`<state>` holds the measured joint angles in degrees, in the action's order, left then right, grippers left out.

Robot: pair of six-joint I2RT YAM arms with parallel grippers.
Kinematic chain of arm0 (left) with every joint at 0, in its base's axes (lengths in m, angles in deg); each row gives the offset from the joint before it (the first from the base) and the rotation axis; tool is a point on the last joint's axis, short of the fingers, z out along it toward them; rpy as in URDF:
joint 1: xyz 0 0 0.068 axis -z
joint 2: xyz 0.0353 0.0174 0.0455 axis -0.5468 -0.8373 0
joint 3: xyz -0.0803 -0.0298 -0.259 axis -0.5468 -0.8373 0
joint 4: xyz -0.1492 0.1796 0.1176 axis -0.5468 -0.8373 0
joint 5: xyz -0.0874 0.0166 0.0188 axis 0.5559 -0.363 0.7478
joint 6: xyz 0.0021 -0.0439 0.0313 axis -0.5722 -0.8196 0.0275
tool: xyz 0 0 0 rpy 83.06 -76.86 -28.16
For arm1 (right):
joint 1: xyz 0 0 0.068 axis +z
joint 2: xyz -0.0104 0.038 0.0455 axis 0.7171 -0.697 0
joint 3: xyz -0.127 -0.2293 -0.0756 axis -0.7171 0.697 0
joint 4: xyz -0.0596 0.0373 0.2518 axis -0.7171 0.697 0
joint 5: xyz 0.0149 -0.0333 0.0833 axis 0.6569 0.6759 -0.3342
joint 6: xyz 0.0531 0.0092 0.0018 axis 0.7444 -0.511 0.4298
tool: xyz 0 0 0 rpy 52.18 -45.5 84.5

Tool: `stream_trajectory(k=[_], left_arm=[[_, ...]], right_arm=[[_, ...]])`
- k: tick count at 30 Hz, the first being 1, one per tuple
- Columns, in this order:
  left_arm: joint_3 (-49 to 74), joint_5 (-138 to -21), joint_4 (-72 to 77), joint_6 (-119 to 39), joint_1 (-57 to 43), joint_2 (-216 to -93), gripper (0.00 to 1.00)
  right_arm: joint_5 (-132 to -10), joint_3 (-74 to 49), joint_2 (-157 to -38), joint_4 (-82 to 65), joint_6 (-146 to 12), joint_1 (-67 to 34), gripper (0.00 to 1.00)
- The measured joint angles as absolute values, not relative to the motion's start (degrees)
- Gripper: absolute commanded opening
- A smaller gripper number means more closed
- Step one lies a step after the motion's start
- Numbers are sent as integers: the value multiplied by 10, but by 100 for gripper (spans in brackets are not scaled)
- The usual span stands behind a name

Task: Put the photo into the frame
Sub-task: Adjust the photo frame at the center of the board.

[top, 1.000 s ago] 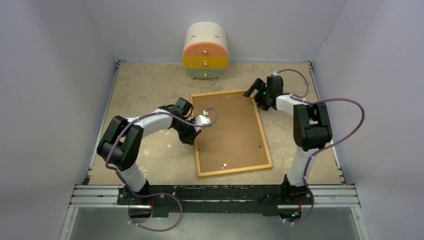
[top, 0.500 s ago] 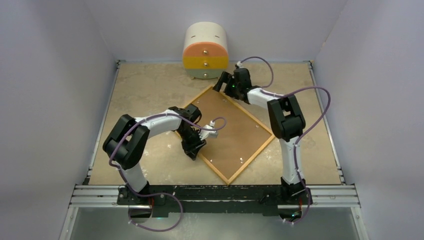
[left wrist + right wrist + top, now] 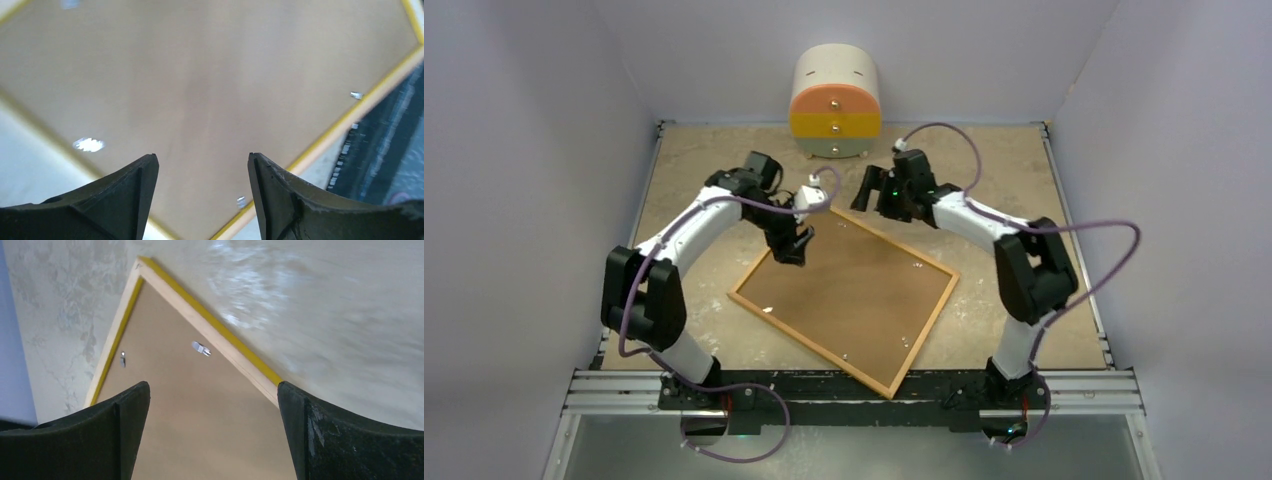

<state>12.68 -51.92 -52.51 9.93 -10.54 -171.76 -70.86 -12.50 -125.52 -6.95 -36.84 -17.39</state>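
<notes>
The frame [image 3: 810,345] lies back-up and skewed on the table, showing a light wood rim around a brown backing board [image 3: 849,290]. The photo is hidden. My left gripper [image 3: 792,245] hovers over the frame's upper left edge. In the left wrist view it [image 3: 201,156] stands open above the board [image 3: 200,75] with nothing between its fingers, and the yellow rim [image 3: 325,141] runs to the right. My right gripper [image 3: 869,190] is by the frame's far corner. It [image 3: 212,385] is open wide over the board [image 3: 190,415], beside the rim [image 3: 215,322].
A small white cabinet [image 3: 835,102] with an orange and a yellow drawer stands at the back wall. Small metal tabs [image 3: 201,348] sit along the board's edges. Grey walls close in the beige table on the left, right and far sides.
The frame has turned counter-clockwise and slid left and nearer. My left gripper has opened and moved toward the back. My right gripper swung left to the frame's far corner.
</notes>
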Motion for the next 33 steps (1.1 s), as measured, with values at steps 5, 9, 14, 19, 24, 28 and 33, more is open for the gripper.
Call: stream_trajectory(k=[5, 9, 14, 19, 24, 28, 33], left_arm=[[165, -556, -497, 111, -232, -1728, 66], [182, -604, -442, 110, -313, -1777, 65], [158, -651, -384, 110, -347, -1824, 65], [115, -662, -358, 111, -349, -1840, 64], [89, -658, -349, 112, -349, -1842, 63], [76, -644, -344, 113, -349, -1841, 62], [61, -619, -336, 116, -348, -1832, 59]], right_arm=[[-651, -17, -1102, -38, -359, -238, 99], [-619, 62, -1014, 4, -354, -266, 99], [-619, 166, -916, 72, -345, -263, 99], [-618, 251, -819, 129, -327, -263, 99], [-631, 309, -786, 129, -304, -263, 99], [-663, 329, -820, 105, -284, -264, 99], [-707, 301, -886, 36, -272, -282, 99]])
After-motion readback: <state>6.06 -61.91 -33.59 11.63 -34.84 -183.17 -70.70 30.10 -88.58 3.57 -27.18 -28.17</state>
